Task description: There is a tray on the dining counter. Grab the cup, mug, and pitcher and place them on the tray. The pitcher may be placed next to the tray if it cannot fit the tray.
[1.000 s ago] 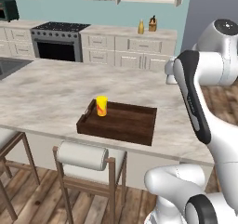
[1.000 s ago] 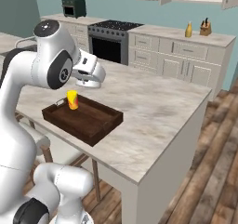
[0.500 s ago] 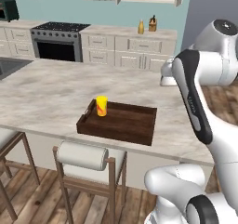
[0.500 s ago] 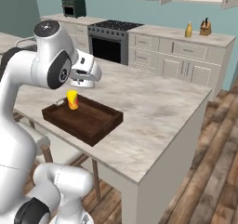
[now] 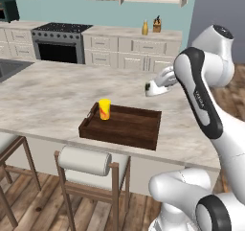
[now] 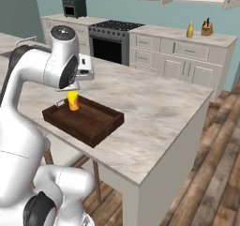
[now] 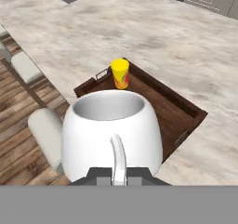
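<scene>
While cup (image 5: pixel 104 109) occupies tray (image 5: pixel 136 129), jaws clamp mug (image 7: pixel 112 132).

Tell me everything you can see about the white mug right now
The mug is squat, rounded, glossy white-grey like glazed ceramic, and looks empty. It is upright, its thin handle turned toward the hand camera. The gripper is shut on that handle, holding it in the air above the near part of the dark wooden tray.

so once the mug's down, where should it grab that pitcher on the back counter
The pitcher stands upright on the wall counter, close beside the knife block. Probably best gripped around its narrow neck from above, or across the body from the front, away from the block. Any handle is too small to make out.
</scene>
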Tool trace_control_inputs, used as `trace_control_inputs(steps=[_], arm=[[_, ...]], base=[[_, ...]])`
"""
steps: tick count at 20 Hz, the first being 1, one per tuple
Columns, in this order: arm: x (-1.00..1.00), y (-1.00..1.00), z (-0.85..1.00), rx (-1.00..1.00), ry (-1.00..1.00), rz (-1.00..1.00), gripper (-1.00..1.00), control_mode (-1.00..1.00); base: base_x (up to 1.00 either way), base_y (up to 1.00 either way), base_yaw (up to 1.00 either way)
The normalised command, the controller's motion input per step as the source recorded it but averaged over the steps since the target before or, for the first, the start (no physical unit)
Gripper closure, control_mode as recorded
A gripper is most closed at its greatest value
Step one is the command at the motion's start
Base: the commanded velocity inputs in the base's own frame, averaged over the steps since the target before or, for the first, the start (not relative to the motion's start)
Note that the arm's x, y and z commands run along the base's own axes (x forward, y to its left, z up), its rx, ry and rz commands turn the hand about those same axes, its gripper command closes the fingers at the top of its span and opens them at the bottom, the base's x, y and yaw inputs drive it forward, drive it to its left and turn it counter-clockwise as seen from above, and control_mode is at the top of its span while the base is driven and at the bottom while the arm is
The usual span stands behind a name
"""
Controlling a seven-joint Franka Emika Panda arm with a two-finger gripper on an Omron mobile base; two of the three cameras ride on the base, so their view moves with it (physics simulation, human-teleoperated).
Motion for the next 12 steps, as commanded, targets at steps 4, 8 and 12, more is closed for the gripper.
trace_control_inputs(steps=[4, 8, 12], arm=[[0.57, 0.34, -0.25, 0.00, 0.06, 0.30, 1.00, -1.00], [0.65, 0.29, -0.39, 0.00, 0.01, 0.10, 1.00, -1.00], [0.49, 0.06, -0.38, 0.03, 0.00, 0.01, 1.00, -1.00]], base=[[0.00, 0.00, 0.00], [0.00, 0.00, 0.00], [0.00, 0.00, 0.00]])
